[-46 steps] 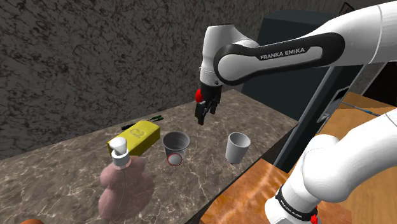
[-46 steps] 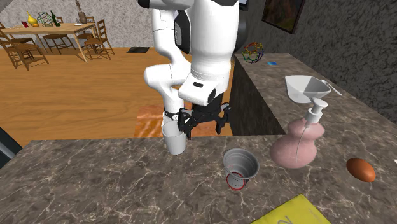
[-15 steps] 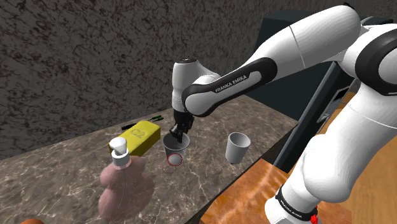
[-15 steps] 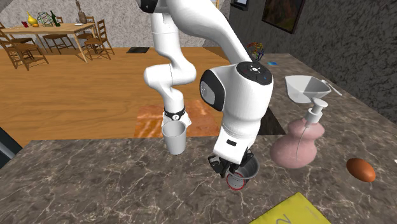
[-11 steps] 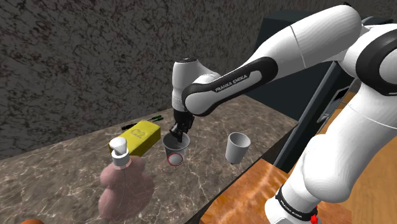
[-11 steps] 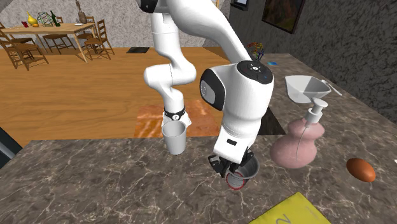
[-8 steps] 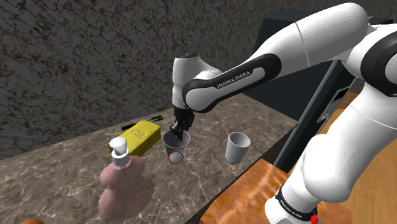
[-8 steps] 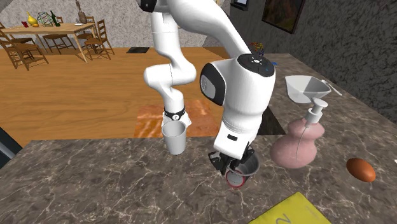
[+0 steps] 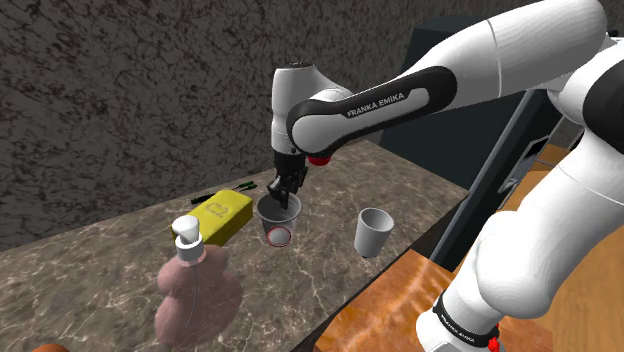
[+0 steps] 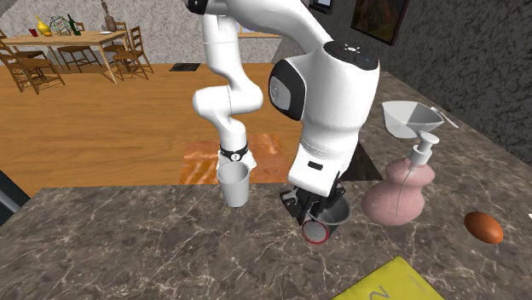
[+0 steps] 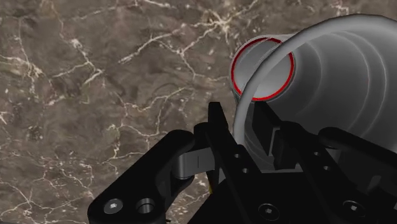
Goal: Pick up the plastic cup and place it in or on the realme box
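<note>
Two cups: you have the grey ribbed cup [image 9: 277, 225] in your pincer [image 9: 281, 197]; a white cup [image 9: 373, 232] stands apart on the tabletop [image 9: 120, 270].
Pincer: clenched on the grey ribbed cup's rim, with the wall clasped between the fingers [image 11: 217, 137].
Grey ribbed cup: it hangs tilted just under the pincer, red-ringed base lowest.
Yellow box [image 9: 222, 213]: it lies just beside the cup, on the shoulder view's left.

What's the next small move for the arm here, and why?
Probably raise the grey cup higher before carrying it to the yellow box: the jaws clasp its rim, and it hangs tilted, close to the counter.
</note>
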`<state>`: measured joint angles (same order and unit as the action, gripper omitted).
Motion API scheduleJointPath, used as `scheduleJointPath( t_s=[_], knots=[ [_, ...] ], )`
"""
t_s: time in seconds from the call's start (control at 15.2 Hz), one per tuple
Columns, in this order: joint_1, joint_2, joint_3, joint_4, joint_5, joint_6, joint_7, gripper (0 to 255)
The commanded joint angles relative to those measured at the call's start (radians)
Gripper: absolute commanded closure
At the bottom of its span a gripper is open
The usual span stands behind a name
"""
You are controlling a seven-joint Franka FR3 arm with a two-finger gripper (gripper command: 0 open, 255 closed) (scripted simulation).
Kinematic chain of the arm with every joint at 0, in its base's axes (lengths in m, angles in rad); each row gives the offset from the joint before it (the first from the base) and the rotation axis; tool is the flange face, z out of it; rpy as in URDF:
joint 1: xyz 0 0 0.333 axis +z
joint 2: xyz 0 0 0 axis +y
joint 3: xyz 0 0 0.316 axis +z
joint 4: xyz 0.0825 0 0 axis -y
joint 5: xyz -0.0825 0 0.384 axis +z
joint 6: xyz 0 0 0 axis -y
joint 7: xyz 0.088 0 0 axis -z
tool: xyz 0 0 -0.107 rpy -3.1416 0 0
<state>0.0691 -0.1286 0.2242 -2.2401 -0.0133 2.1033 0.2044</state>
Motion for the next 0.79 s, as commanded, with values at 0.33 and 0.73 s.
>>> scheduleJointPath(
  t_s=[0.33,0.73],
  knots=[
    [0.0,-0.034,-0.004,0.065,0.008,-0.098,-0.009,255],
    [0.0,-0.053,-0.006,0.127,0.012,-0.179,-0.015,255]
  ],
)
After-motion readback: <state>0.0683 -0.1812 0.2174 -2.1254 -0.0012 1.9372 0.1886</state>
